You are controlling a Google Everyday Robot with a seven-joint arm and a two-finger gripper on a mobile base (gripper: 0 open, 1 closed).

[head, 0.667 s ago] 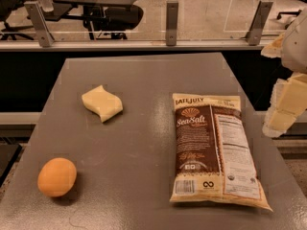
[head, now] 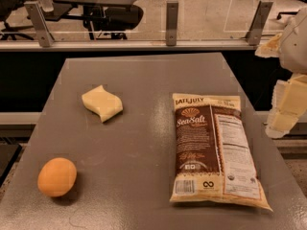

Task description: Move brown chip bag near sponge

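Pincer (head: 287, 110) — right of brown chip bag (head: 211, 152)

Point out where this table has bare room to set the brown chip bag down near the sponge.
Bare table lies between the sponge and the brown chip bag, behind the sponge toward the far edge, and between sponge and orange fruit. Tightest is the strip right of the bag; the gripper hangs beyond that table edge.
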